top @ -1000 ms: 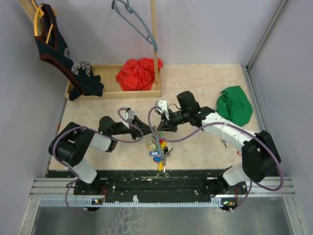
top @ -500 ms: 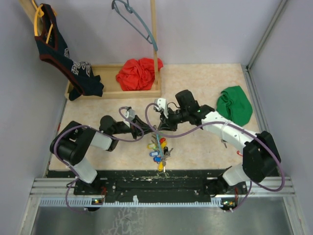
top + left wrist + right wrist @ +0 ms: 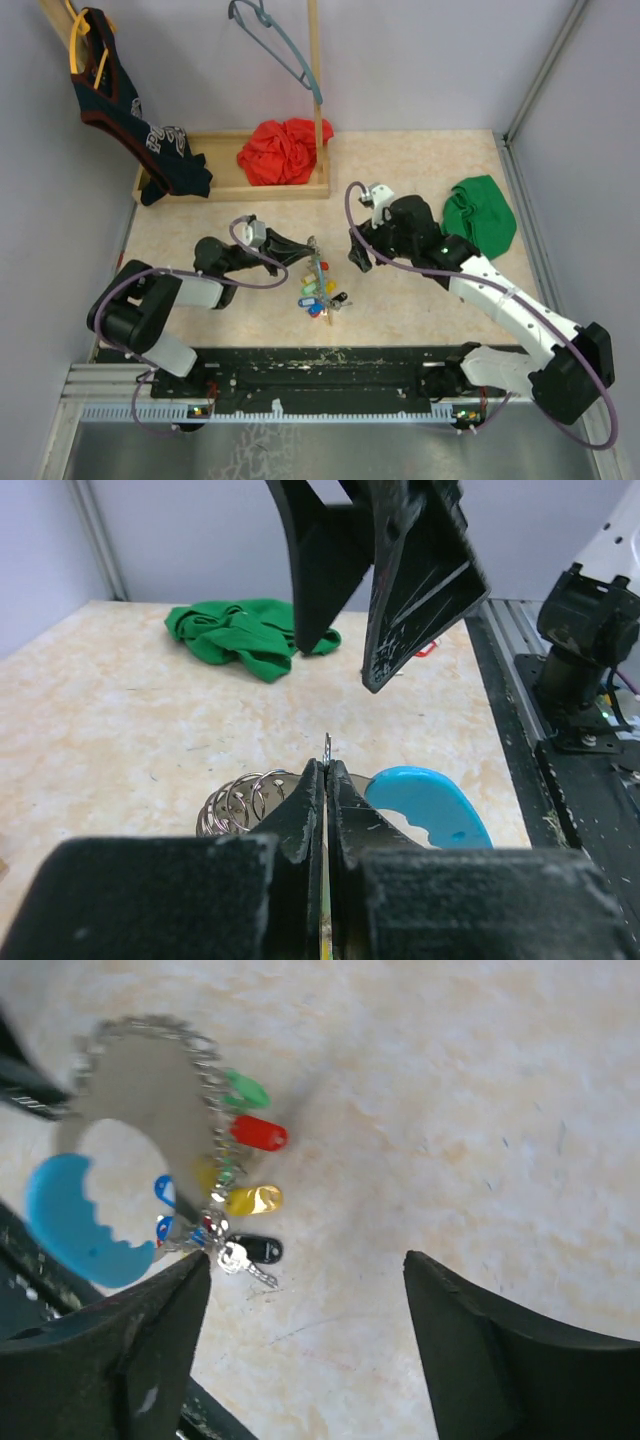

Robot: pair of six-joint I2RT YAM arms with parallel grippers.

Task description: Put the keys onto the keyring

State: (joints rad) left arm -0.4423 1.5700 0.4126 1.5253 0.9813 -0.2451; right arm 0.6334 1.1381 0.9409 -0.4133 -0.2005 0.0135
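The keyring (image 3: 150, 1070) is a large grey hoop with a light-blue section (image 3: 75, 1222), held upright just above the table. My left gripper (image 3: 303, 250) is shut on the hoop's thin edge (image 3: 327, 748). Several keys (image 3: 319, 291) with green, red, yellow, blue and black heads hang from the hoop on small silver rings (image 3: 238, 801) above the table. My right gripper (image 3: 356, 258) stands open just right of the keyring, touching nothing. In the left wrist view its two black fingers (image 3: 415, 575) hang above the hoop.
A green cloth (image 3: 480, 216) lies at the right. At the back left stands a wooden tray (image 3: 225, 186) with a red cloth (image 3: 283, 150). A dark garment (image 3: 125, 115) and a grey-blue hanger (image 3: 275, 45) hang above it. A black strip (image 3: 330, 365) runs along the near edge.
My right gripper has opened, let go of the keyring and drawn back to the right. The left gripper has shifted the keyring and its keys slightly towards the back.
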